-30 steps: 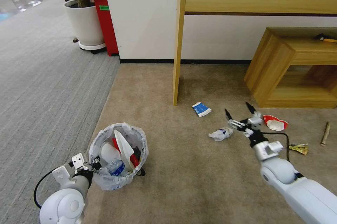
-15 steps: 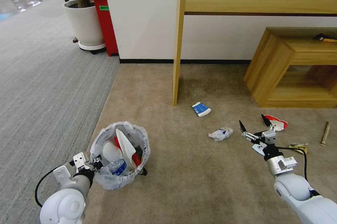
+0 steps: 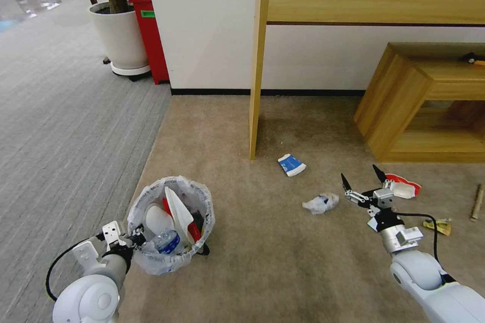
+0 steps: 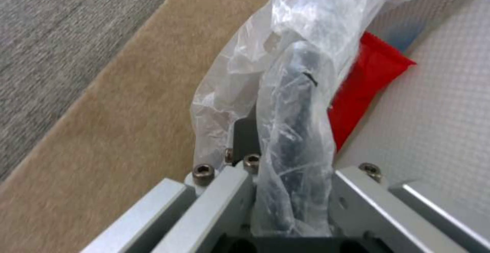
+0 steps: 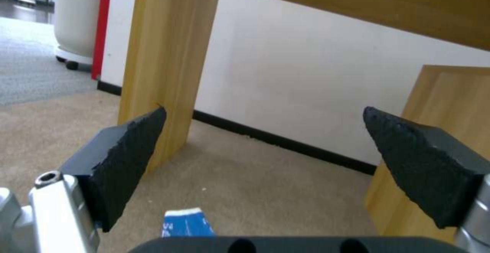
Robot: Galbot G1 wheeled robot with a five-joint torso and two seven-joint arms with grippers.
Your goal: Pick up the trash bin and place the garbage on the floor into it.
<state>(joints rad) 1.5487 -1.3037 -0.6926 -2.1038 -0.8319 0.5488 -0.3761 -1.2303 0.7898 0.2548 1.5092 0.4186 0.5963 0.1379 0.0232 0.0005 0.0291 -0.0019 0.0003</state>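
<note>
The trash bin (image 3: 151, 262), with a crinkled whitish bag over its rim, stands on the beige floor (image 3: 262, 262) at lower left. It holds a white slipper, a bottle and red litter. My left gripper (image 3: 135, 237) is shut on the bin's near rim (image 4: 296, 103), bag included. My right gripper (image 3: 361, 180) hangs open above the carpet, between a crumpled white-blue mask (image 3: 320, 203) and a red-white cup (image 3: 402, 187). A blue-white carton (image 3: 291, 165) lies beyond it, and is also in the right wrist view (image 5: 187, 225) between the open fingers (image 5: 128, 157).
A yellowish wrapper (image 3: 438, 226) and a wooden stick (image 3: 477, 201) lie at right. A tall wooden desk's leg (image 3: 255, 85) and a low wooden shelf (image 3: 399, 105) stand behind the litter. A white plant pot (image 3: 118, 35) and a red cabinet (image 3: 150, 35) stand at far left by the grey ribbed carpet (image 3: 60, 126).
My right gripper has drawn back toward me and to the right, staying open. The head camera has shifted slightly. The left gripper still holds the bin's rim.
</note>
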